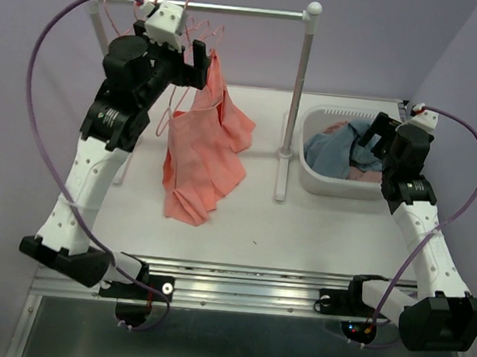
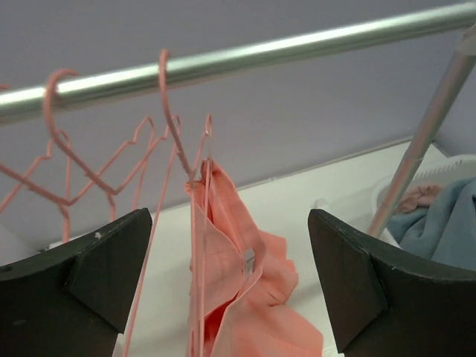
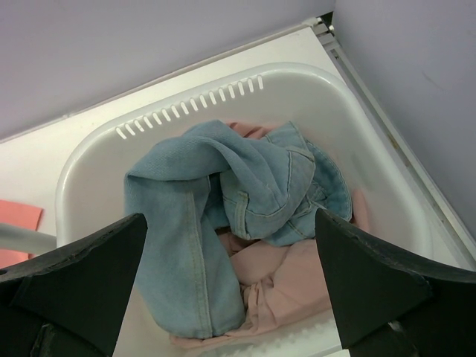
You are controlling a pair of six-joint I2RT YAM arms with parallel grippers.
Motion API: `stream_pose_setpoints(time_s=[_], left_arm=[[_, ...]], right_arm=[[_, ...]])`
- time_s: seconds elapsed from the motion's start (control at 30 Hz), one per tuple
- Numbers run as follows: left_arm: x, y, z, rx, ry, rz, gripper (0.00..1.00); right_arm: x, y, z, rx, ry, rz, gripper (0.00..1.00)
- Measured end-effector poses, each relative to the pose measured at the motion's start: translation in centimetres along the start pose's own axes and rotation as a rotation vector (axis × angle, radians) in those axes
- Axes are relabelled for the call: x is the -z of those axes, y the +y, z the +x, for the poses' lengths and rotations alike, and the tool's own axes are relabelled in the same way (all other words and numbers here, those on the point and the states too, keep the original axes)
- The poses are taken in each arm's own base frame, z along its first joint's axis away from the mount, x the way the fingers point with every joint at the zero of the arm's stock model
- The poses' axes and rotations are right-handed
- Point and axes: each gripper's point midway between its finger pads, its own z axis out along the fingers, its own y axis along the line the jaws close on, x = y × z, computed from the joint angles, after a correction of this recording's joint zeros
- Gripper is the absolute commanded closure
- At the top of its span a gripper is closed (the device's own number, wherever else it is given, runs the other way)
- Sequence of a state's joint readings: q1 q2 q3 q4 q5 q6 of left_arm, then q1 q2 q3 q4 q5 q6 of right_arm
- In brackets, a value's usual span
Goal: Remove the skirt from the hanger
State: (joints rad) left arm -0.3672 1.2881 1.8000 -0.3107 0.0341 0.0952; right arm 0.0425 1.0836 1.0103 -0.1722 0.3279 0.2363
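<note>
A salmon-pink skirt (image 1: 200, 154) hangs from a pink wire hanger (image 1: 178, 106) on the metal rail (image 1: 245, 11) and droops onto the table. In the left wrist view the skirt (image 2: 238, 282) hangs on the hanger (image 2: 178, 141), clipped at its waistband, between my open fingers. My left gripper (image 1: 200, 62) is open and empty, raised next to the top of the skirt, just under the rail. My right gripper (image 1: 374, 140) is open and empty, held over the white basket (image 1: 314, 173).
The rail (image 2: 245, 59) carries several more empty pink hangers (image 2: 74, 163) at the left. The rack's right post (image 1: 295, 100) stands between skirt and basket. The basket (image 3: 186, 104) holds blue denim (image 3: 216, 201) and pink cloth (image 3: 297, 282).
</note>
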Motion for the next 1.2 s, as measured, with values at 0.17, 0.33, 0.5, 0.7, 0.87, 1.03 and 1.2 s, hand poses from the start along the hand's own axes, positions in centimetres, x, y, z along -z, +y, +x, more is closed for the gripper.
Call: stream_pose_setpoints(time_s=[0.17, 0.33, 0.5, 0.7, 0.87, 1.03, 1.2], left_arm=[[-5.2, -0.6, 7.6, 0.001, 0.198, 0.023, 0.01], [-5.8, -0.4, 9.2, 0.0, 0.241, 0.013, 0.01], [-5.7, -0.1, 8.5, -0.002, 0.22, -0.004, 0.02], [-5.8, 0.2, 8.4, -0.007, 0.213, -0.024, 0.11], [-6.6, 0.9, 9.2, -0.016, 0.229, -0.059, 0.24], [-8.2, 1.3, 10.9, -0.026, 0.27, -0.087, 0.34], [-9.2, 1.7, 12.3, -0.035, 0.305, -0.109, 0.64]], right_arm=[[0.2, 0.0, -0.3, -0.003, -0.008, -0.001, 0.0], [0.2, 0.0, -0.3, -0.003, -0.009, -0.002, 0.0], [0.2, 0.0, -0.3, -0.003, -0.009, -0.001, 0.0], [0.2, 0.0, -0.3, -0.003, -0.009, -0.001, 0.0], [0.3, 0.0, -0.4, -0.004, -0.011, -0.002, 0.0], [0.4, 0.0, -0.5, -0.006, -0.016, -0.003, 0.0], [0.7, 0.0, -0.9, -0.009, -0.027, -0.006, 0.0]])
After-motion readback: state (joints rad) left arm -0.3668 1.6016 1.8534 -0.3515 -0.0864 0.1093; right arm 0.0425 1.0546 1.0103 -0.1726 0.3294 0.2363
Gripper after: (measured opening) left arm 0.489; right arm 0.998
